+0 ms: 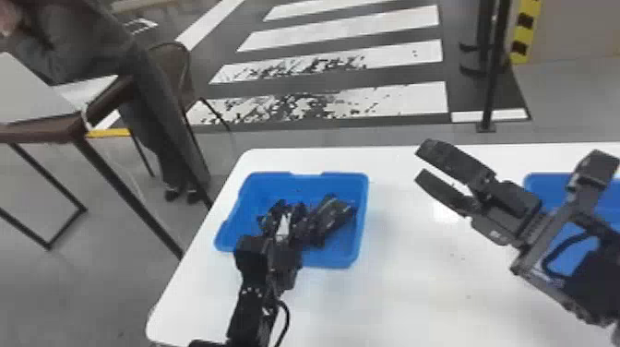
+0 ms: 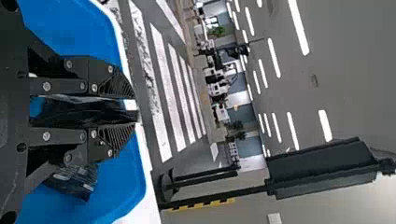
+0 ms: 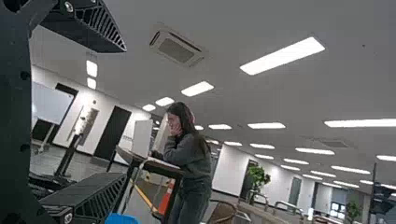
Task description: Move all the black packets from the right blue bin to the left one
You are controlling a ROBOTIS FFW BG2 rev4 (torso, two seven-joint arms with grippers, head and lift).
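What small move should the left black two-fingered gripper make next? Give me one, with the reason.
Probably open the left gripper to release its glossy black packet: it is held over the left blue plastic bin, where another black packet lies.

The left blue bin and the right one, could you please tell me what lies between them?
In the head view, white tabletop lies between them, with the open right gripper above it.

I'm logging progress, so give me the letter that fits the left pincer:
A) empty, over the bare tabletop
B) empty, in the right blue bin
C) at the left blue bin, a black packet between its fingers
C: the left pincer is at the left blue bin, with a black packet between its fingers.
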